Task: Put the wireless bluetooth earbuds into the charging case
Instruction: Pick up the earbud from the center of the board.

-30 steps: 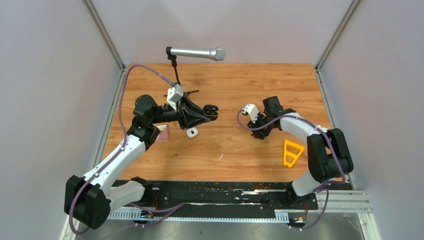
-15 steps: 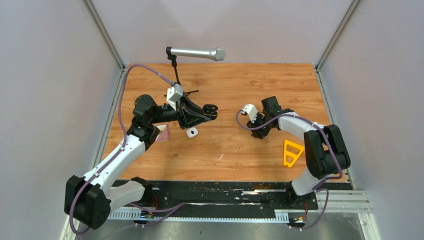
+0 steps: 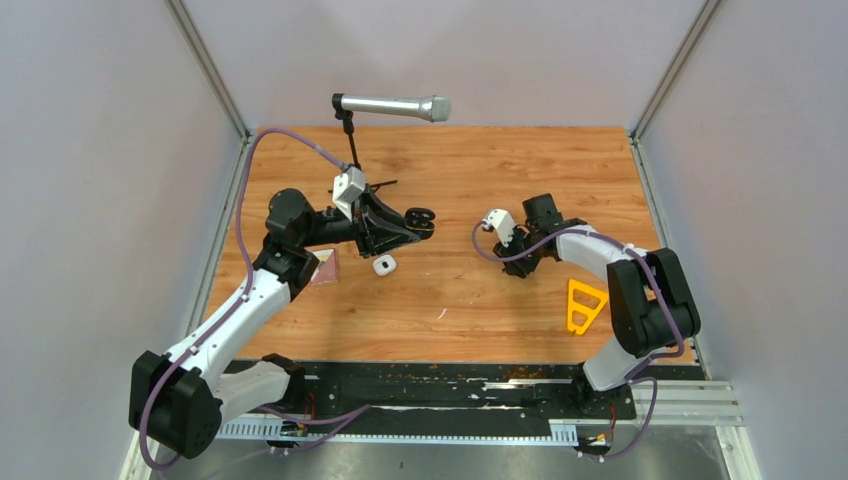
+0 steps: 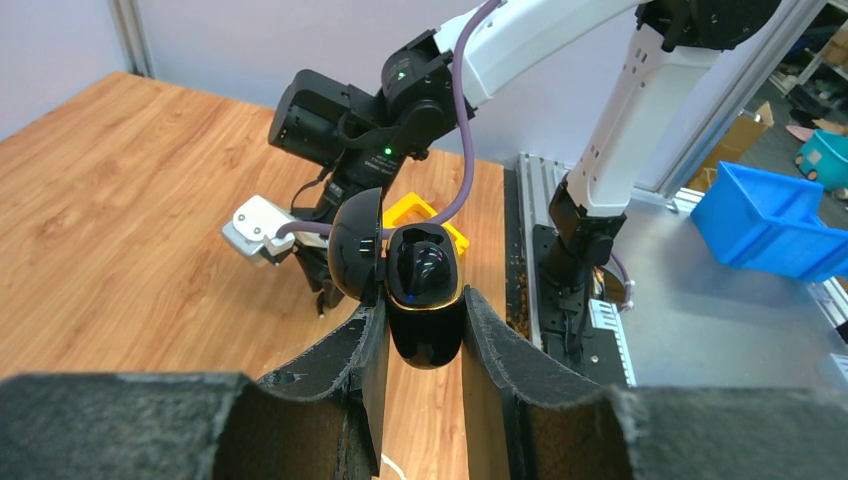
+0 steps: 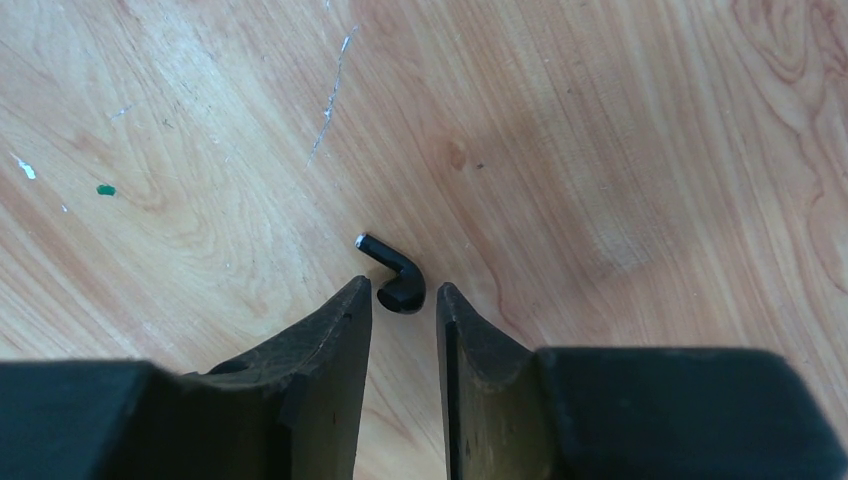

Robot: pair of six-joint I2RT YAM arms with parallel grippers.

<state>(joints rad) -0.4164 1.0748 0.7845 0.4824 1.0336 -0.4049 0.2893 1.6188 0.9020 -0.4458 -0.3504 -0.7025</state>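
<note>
Right elbow point(image 3: 650, 300) drew in; right fingers point(image 5: 320, 350) parted astride black earbud point(image 5: 398, 280). Left fingers point(image 4: 345, 370) pinch open case point(image 4: 425, 300); we judge insertion pending.

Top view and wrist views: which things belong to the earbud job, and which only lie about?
Job: open black charging case; black earbud.
Lying about: microphone; yellow triangle; pink piece; white case.
</note>
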